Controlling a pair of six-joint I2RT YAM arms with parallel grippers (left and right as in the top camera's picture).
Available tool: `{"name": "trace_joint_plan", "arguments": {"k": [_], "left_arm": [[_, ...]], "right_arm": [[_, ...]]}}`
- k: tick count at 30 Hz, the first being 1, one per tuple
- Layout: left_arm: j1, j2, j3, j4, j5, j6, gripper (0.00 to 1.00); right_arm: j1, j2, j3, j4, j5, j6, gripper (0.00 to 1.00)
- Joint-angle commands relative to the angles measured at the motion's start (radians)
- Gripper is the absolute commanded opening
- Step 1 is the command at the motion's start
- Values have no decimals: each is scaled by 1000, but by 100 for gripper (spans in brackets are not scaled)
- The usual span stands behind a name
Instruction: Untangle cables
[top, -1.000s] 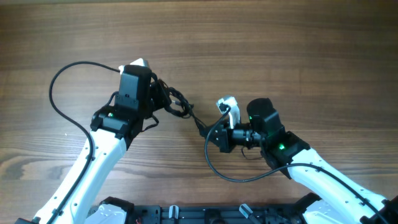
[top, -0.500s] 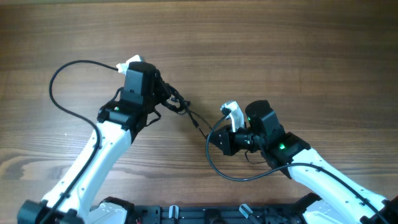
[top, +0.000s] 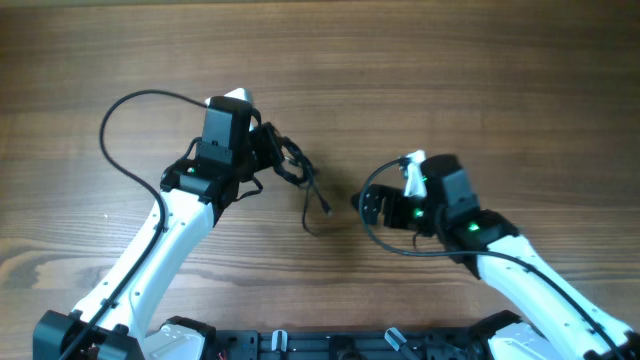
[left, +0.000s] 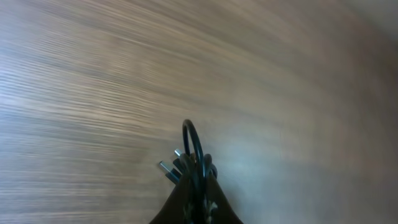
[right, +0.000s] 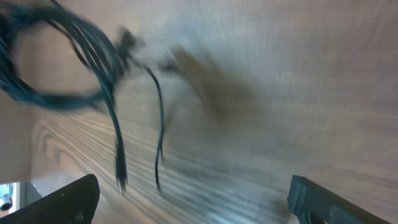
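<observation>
The cables (top: 292, 163) are a small bunch of thin black cords hanging from my left gripper (top: 270, 152), which is shut on them left of the table's middle. Two loose tails (top: 312, 208) trail down and right from the bunch. In the left wrist view the bunch (left: 190, 155) sticks out past the gripper (left: 194, 202), with small metal plug ends showing. My right gripper (top: 364, 204) is open, a little to the right of the tails and holding nothing. Its view is blurred, with the cables (right: 93, 68) at the upper left and the gripper (right: 193, 196) wide apart below.
The wooden table (top: 480, 80) fills all the views. A thick black arm cable (top: 108, 130) loops out left of the left arm. Another arm cable (top: 385, 240) curves under the right wrist.
My right gripper has opened, let go of the cord end and drawn back to the right. The freed tails now hang loose. The left gripper has shifted slightly right with the bunch.
</observation>
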Motion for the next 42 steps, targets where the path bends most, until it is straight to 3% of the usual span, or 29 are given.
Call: {"name": "trace_joint_plan", "arguments": {"k": [1, 7, 12, 14, 15, 17, 20, 25, 30, 32, 34, 36, 37, 40, 41, 42], "left_arm": [[3, -2, 16, 14, 378, 304, 4], [3, -2, 15, 27, 767, 448, 4], [3, -2, 15, 29, 858, 459, 4], [3, -2, 15, 37, 916, 459, 4], [3, -2, 15, 45, 940, 458, 4], [3, -2, 15, 55, 969, 458, 4], [2, -2, 15, 70, 996, 458, 7], [2, -2, 15, 69, 996, 458, 6], [-10, -2, 15, 69, 996, 457, 4], [-20, -2, 15, 69, 996, 457, 4], [-28, -2, 15, 71, 1001, 457, 4], [-31, -2, 15, 77, 1012, 449, 4], [-31, -2, 15, 82, 1011, 434, 4], [-31, -2, 15, 91, 1010, 428, 4], [-31, -2, 15, 92, 1005, 428, 6], [-31, -2, 15, 92, 989, 427, 13]], "right_arm": [[-119, -55, -1, 51, -243, -237, 100], [-156, -37, -1, 157, -394, -254, 100], [-156, -32, -1, 191, -511, -365, 97], [-156, -32, -1, 191, -510, -399, 88], [-156, -32, -1, 192, -510, -402, 77], [-156, -32, -1, 197, -511, -401, 63], [-156, -32, -1, 208, -511, -358, 58], [-156, -32, -1, 208, -511, -332, 38], [-146, -32, -1, 212, -511, -274, 40], [-132, -32, -1, 225, -510, -285, 52], [-109, -32, -1, 230, -510, -395, 64], [-93, -32, -1, 230, -510, -459, 65], [-84, -32, -1, 232, -504, -462, 59], [-83, -32, -1, 233, -473, -453, 13], [-83, -32, -1, 233, -473, -448, 4], [-83, -32, -1, 233, -473, -426, 5]]}}
